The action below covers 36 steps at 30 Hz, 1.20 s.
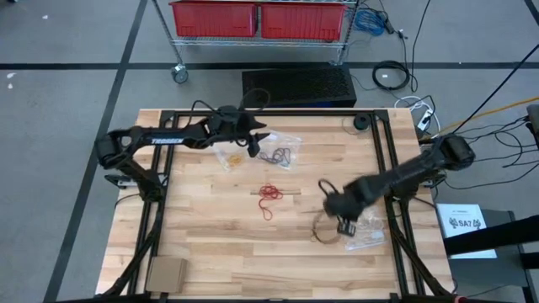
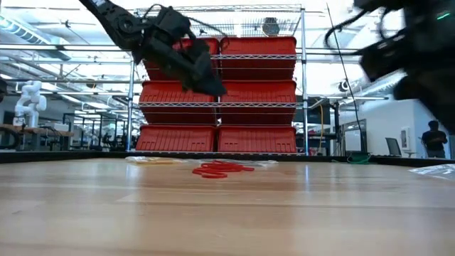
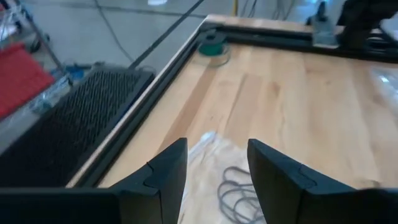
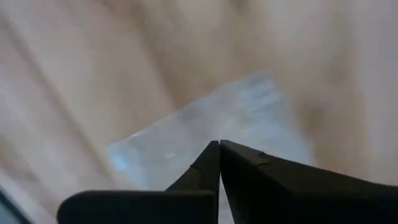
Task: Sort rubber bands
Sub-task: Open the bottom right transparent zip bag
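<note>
Red rubber bands (image 1: 269, 195) (image 2: 219, 169) lie in a loose heap mid-table. At the far side, dark rubber bands (image 1: 278, 156) (image 3: 233, 193) lie at a clear bag (image 3: 205, 155), with yellowish ones (image 1: 229, 157) at another bag beside it. My left gripper (image 1: 263, 139) (image 3: 217, 168) hovers part open, well above the table, beside the dark bands and holds nothing. My right gripper (image 1: 344, 225) (image 4: 219, 144) is shut and points down over a third clear bag (image 1: 368, 236) (image 4: 205, 124) near the table's right side. A thin dark loop (image 1: 322, 230) lies next to that bag. My right gripper's shut fingertips point down at the clear bag from above. The view is blurred, and I cannot tell whether they touch it. Nothing shows between the fingers.
A cardboard piece (image 1: 166, 273) lies at the near left corner. A dark green roll (image 1: 360, 122) (image 3: 213, 46) sits at the far right corner. Beyond the far edge stand a black mat (image 1: 299, 84) and a rack of red bins (image 2: 220, 107).
</note>
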Available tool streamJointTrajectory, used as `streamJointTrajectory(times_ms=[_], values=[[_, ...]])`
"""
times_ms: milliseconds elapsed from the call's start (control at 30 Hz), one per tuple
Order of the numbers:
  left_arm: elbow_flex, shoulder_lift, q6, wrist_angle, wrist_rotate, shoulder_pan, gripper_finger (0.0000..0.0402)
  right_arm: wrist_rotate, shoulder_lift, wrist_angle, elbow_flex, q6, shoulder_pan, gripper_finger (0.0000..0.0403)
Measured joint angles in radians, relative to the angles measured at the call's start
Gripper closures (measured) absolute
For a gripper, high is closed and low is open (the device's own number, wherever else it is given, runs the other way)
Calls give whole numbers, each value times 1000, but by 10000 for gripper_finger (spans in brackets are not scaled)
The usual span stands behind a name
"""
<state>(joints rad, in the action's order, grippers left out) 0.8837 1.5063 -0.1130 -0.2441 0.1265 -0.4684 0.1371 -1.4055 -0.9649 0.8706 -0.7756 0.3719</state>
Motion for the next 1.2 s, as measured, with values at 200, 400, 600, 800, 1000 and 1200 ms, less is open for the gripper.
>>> streamJointTrajectory(times_ms=[200, 400, 600, 800, 1000, 1200], values=[[0, -71, -25, 63, -10, 40, 228, -60, -3, 107, -50, -349, 210, 403], [0, -84, -26, 109, -46, 52, 228, -108, -4, 202, -162, -489, 277, 403], [0, -84, -25, 153, -110, 52, 228, -125, 1, 377, -274, -417, 177, 403], [0, -84, -25, 148, -113, 52, 228, -190, 0, 432, -283, -156, -34, 403], [0, -84, -25, 152, -114, 38, 228, -338, -7, 613, -290, 147, -279, 403], [0, -84, -25, 200, -159, 23, 228, -350, -2, 716, -233, 430, -434, 403]])
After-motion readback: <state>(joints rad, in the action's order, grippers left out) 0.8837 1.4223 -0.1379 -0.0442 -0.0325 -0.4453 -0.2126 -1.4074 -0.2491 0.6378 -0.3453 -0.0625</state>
